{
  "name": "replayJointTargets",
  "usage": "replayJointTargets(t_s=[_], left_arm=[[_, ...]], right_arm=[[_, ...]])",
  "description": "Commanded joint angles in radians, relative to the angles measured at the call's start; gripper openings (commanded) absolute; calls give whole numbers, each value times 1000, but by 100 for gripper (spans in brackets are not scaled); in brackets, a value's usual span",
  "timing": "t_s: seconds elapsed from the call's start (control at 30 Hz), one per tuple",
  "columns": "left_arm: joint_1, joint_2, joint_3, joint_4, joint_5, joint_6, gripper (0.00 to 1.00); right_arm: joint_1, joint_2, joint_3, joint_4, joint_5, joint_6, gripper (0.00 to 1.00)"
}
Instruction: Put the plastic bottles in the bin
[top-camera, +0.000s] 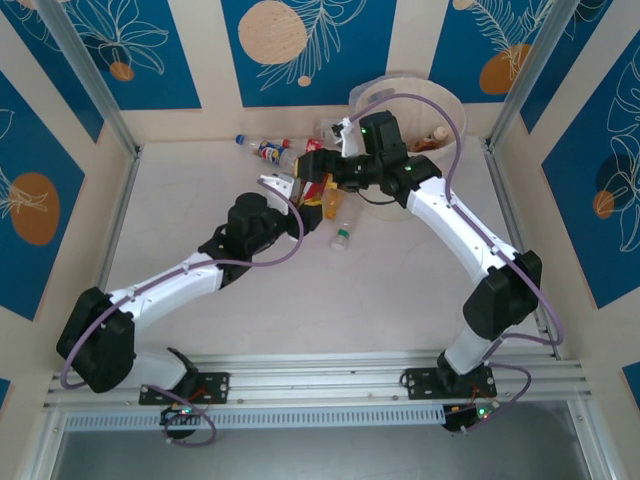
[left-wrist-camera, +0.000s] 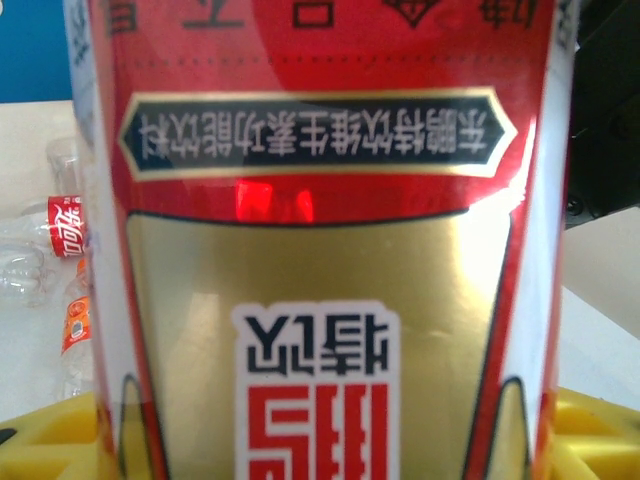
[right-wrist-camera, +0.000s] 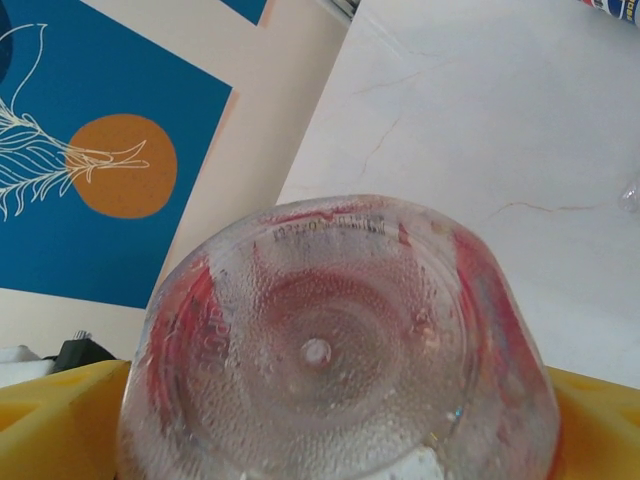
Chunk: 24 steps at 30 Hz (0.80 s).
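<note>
Top view: left gripper (top-camera: 296, 188), half closed, clamps a clear plastic bottle with red-and-gold label (top-camera: 318, 192). The right gripper (top-camera: 338, 178) meets it, with the cream-white round bin (top-camera: 452, 150) just behind.
Left wrist: the bottle sits deep in the gripper.
Right wrist: the bottle's base lies between yellow fingers (right-wrist-camera: 60, 420), contact unclear. The right gripper should clamp firmly before the left lets go.

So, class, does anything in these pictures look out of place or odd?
Yes: one red-and-gold-labelled bottle sits inside both the left gripper and the right gripper at once, the right at its base. Nothing looks spilled or damaged.
</note>
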Motion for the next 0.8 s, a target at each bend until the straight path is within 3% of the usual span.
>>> replayJointTargets(t_s=[0.0, 0.17, 0.23, 0.4, 0.77], left_arm=[[4, -35, 22, 56, 32, 7, 60], [4, -37, 31, 43, 17, 2, 63], [4, -38, 31, 41, 14, -5, 67], [4, -45, 30, 32, 18, -17, 99], [4, -159, -15, 9, 42, -43, 100]], right_arm=[[13, 16, 35, 4, -39, 2, 90], [15, 9, 31, 8, -36, -1, 70], [15, 3, 31, 9, -30, -5, 67], [13, -11, 38, -6, 5, -24, 65], [-42, -21, 277, -165, 200, -187, 65]])
